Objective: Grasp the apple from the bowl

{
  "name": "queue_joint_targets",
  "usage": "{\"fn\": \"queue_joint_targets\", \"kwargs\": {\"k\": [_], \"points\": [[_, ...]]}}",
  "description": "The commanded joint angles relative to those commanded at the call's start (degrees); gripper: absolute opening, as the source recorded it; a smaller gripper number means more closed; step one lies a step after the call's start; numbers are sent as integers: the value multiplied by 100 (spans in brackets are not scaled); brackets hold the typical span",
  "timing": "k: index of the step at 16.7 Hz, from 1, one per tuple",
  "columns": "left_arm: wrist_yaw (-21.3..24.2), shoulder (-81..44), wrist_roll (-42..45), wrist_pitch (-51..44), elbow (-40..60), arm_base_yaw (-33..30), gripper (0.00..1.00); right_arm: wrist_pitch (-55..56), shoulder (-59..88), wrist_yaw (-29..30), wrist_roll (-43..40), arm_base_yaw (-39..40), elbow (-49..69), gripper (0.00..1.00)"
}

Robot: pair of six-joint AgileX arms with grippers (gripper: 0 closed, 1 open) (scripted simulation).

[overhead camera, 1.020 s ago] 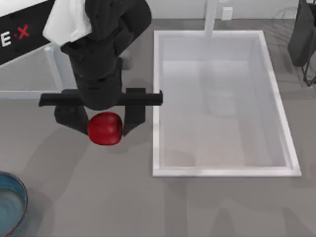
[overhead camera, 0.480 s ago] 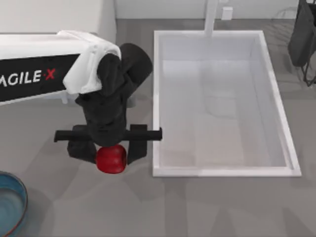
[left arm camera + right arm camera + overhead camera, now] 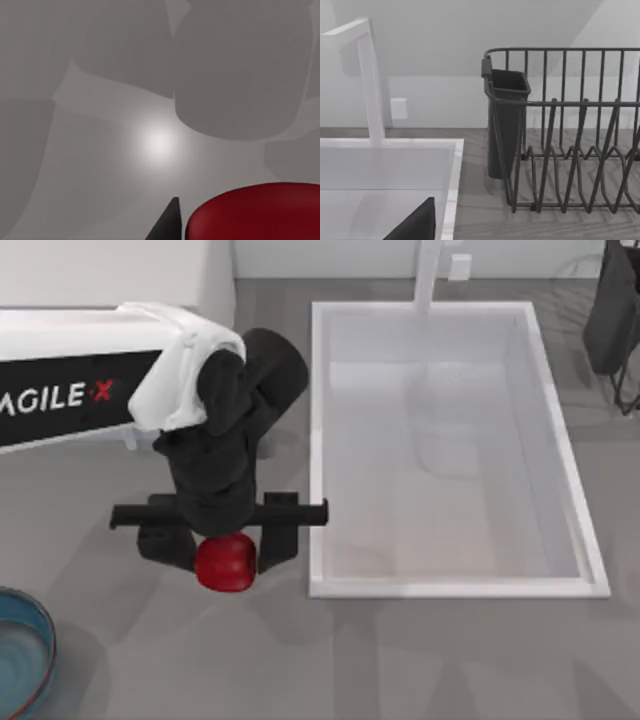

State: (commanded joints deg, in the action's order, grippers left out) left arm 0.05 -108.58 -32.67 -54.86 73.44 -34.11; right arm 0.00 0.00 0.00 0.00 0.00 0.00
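Top view: left gripper [image 3: 224, 548] sits in the lower left-centre of the frame, just left of the sink [image 3: 318, 450]. Its two dark fingers [image 3: 277, 545] flank the apple [image 3: 224, 562] on either side, jaws narrowed onto the fruit and holding it. Apple is above the grey counter [image 3: 420, 660], clear of the bowl [image 3: 38, 652], which lies at the lower left corner, cut by the frame edge, well apart from the fruit. White arm casing with lettering runs in from the left edge. Sink is a white rectangular basin filling the centre and right, with a faucet [image 3: 428, 275] at its upper rim. Dark rack [image 3: 612, 315] stands at the upper right edge.

Left wrist view: apple [image 3: 255, 212] occupies the lower right of the frame, deep red and glossy. One dark fingertip [image 3: 167, 225] rises just beside it at lower centre. Grey counter with soft shadows lies behind.

Right wrist view: right arm is parked, camera facing the sink corner [image 3: 451, 165] at lower left, faucet [image 3: 370, 85] at upper left, wire rack [image 3: 570, 130] with a dark cup holder at right. A dark finger [image 3: 417, 225] shows at the bottom; whether this pincer is wide or narrow cannot be told.
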Motion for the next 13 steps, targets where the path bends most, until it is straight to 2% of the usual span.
{"fn": "queue_joint_targets", "kwargs": {"k": [8, 13], "points": [[0, 0, 0, 0, 0, 0, 98, 0, 0, 0, 0, 0, 0, 100], [0, 0, 0, 0, 0, 0, 100, 0, 0, 0, 0, 0, 0, 100]]}}
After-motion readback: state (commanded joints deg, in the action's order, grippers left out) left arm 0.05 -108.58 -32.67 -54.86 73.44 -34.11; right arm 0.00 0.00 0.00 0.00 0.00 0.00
